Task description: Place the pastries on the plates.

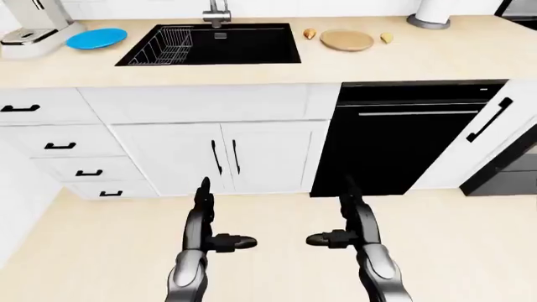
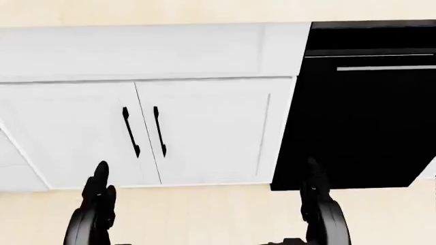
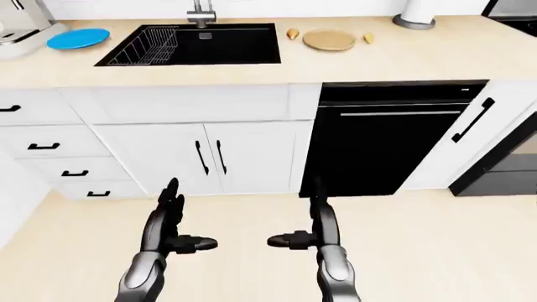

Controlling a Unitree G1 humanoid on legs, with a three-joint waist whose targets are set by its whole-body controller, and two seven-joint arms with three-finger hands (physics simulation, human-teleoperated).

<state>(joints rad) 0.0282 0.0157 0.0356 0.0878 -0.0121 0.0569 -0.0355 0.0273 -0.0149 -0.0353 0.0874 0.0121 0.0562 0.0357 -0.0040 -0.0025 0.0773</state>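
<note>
Two small golden-brown pastries sit on the pale wood-look counter (image 1: 436, 60): one pastry (image 1: 310, 33) just left of the round tan plate (image 1: 347, 40), the other pastry (image 1: 386, 38) just right of it. A glossy blue plate (image 1: 96, 38) lies well apart, left of the black rectangular sink (image 1: 243, 44) with its wire rack (image 1: 163, 47). Both matte black hands, left hand (image 1: 206, 223) and right hand (image 1: 352, 223), hang empty above the floor, fingers held together, thumbs pointing inward, before white cabinet doors (image 1: 218, 157) and a black dishwasher (image 1: 403, 138).
</note>
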